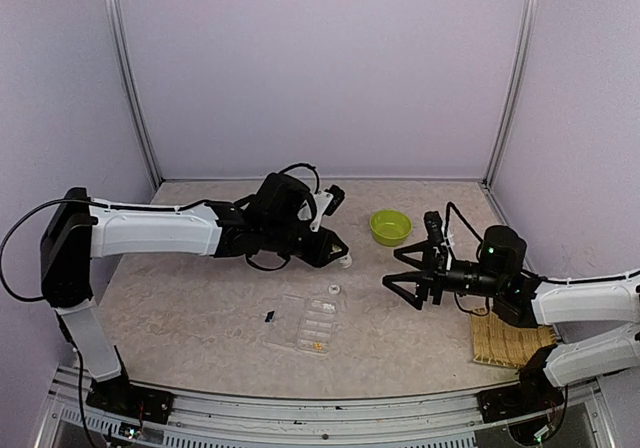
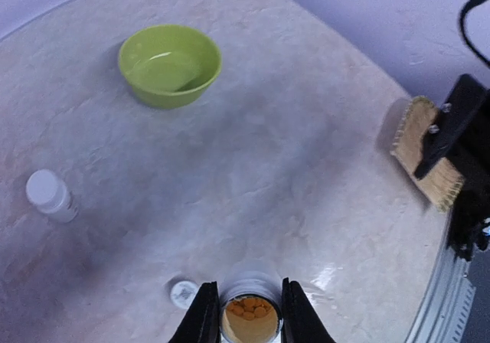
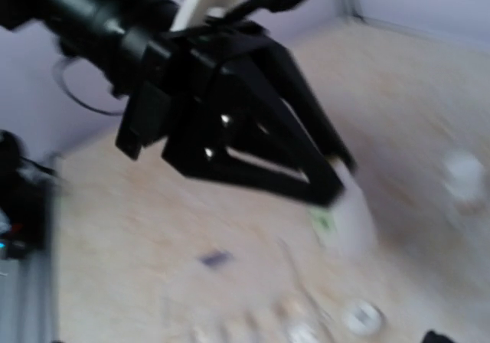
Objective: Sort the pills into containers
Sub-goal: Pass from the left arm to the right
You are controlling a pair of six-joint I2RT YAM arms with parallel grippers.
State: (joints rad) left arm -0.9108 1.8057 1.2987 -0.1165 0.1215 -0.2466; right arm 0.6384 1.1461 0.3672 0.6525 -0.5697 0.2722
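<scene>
My left gripper (image 1: 338,254) (image 2: 249,288) is shut on a small open white bottle (image 2: 249,321) (image 3: 346,219), held well above the table. Yellowish-orange pills (image 2: 249,309) lie inside it. The bottle's white cap (image 1: 333,289) (image 2: 184,293) lies on the table beside it. The clear pill box with its row of containers (image 1: 308,324) (image 3: 268,326) lies in front of the bottle, with a few yellowish pills (image 1: 317,346) in its near end. A small dark speck (image 1: 268,315) (image 3: 216,259) rests left of the box. My right gripper (image 1: 401,270) hangs open to the right of the box, holding nothing.
A lime-green bowl (image 1: 390,227) (image 2: 170,63) stands behind the right gripper. A second, capped white bottle (image 2: 50,195) (image 3: 463,171) stands apart on the table. A woven mat (image 1: 508,344) (image 2: 423,153) lies at the right near edge. The right wrist view is blurred.
</scene>
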